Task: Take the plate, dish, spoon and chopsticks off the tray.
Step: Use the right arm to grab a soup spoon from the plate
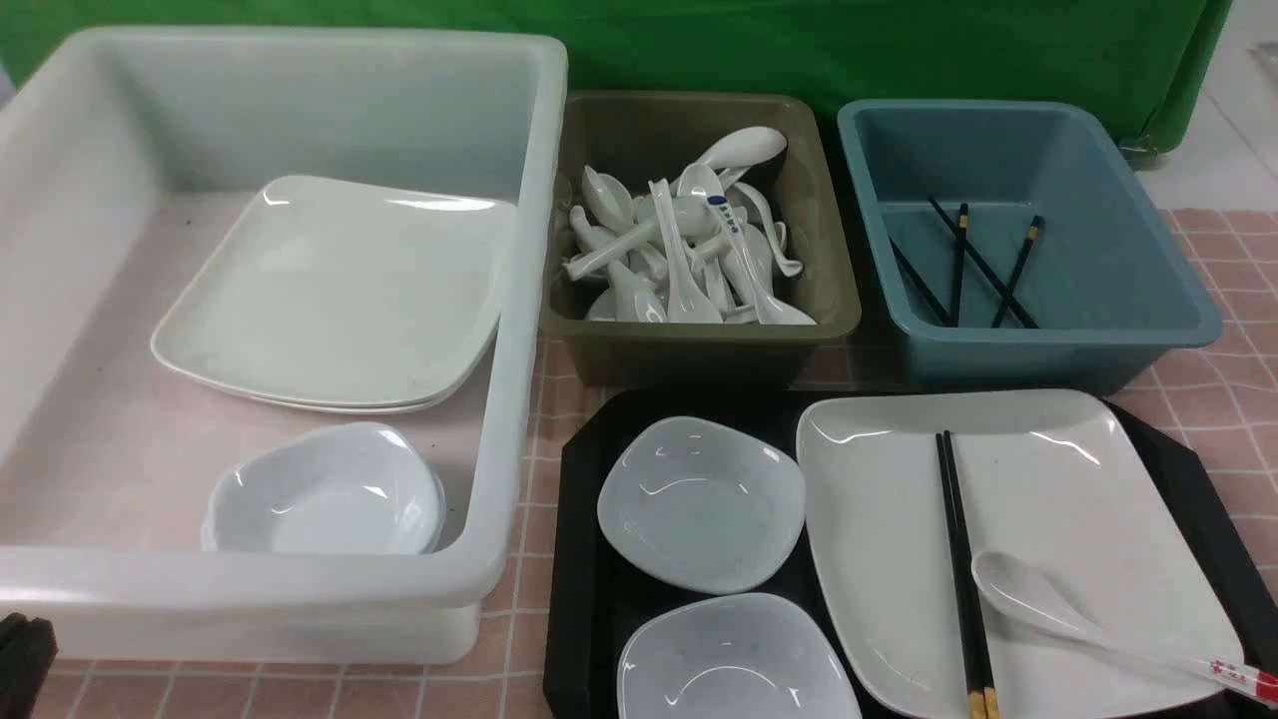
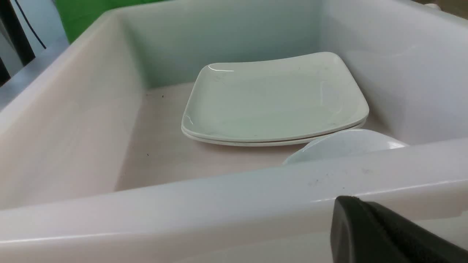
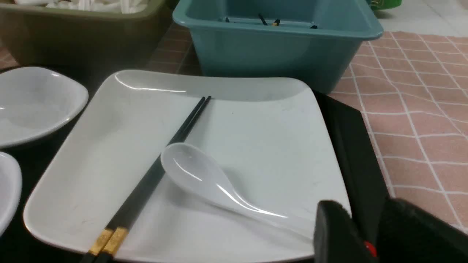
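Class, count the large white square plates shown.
3: one large white square plate on the black rectangular tray; two stacked plates in the white plastic tub. Others may hide beneath.

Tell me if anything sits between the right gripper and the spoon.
Nothing visible does. The right gripper is open, with the red-marked handle end of the spoon below its fingers. The chopsticks lie beside the spoon's bowl on the plate, away from the handle.

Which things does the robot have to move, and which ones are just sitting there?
To move, off the tray: plate, chopsticks, spoon, two dishes.
Just sitting: stacked plates and bowl in white tub, spoon pile in olive tub, spare chopsticks in blue tub.
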